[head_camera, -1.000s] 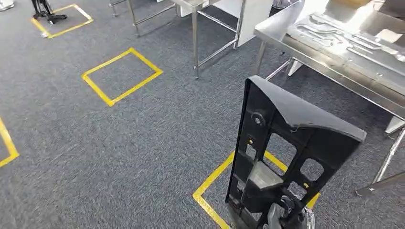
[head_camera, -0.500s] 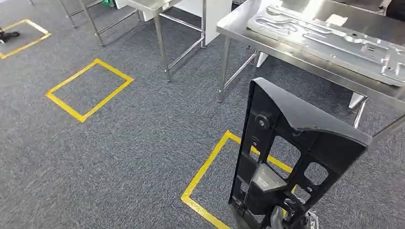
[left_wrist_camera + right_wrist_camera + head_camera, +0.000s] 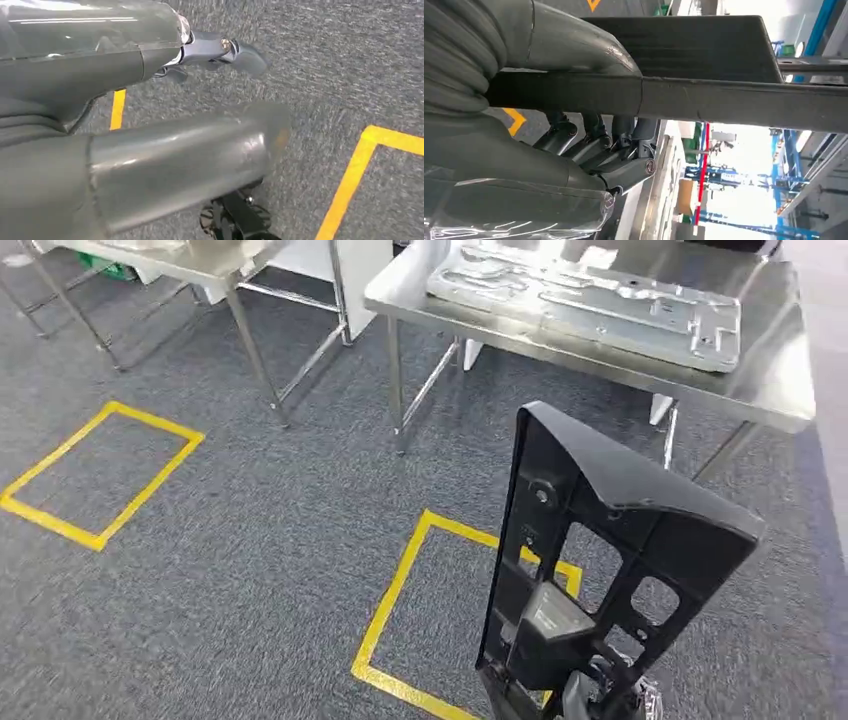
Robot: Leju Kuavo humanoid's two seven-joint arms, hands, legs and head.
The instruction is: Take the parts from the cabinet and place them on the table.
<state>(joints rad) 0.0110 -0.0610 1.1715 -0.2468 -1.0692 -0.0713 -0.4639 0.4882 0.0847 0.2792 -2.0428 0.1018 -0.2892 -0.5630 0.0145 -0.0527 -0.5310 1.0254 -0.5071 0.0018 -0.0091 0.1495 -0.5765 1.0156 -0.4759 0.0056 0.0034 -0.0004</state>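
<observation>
1. Right hand (image 3: 589, 150): nearest item. In the right wrist view the thumb lies over one face of the black part (image 3: 600, 570) and the darker fingers (image 3: 574, 137) curl under the opposite face, so the part is clamped between them. The head view catches just a little of this hand, at the part's lower end.

2. Black part: a dark moulded panel with cut-out windows and a flared top, carried upright, low and to the right in the head view, off any surface.

3. Left hand (image 3: 210, 55): hanging over the carpet, empty, one dark finger stretched out straight; the remaining fingers are hidden behind the cover, so how far it is spread cannot be told.

4. Carpet (image 3: 250, 540): grey, with a yellow tape square (image 3: 420, 610) directly beneath the part and a second yellow square (image 3: 95, 475) well to the left.

5. Steel table (image 3: 770, 390): beyond the near square, carrying a flat silvery metal plate (image 3: 590, 300).

6. Second steel table (image 3: 210, 260): farther left, at the picture's top edge.

Change noted: over the past second the whole floor pattern has slid leftward and the steel table has swung from the right edge toward centre (camera motion, the robot turning; the floor markings have not moved). The part has kept its place in the frame. Judgement: carrying stage, the robot lining up on the table; the set-down is not yet begun.
</observation>
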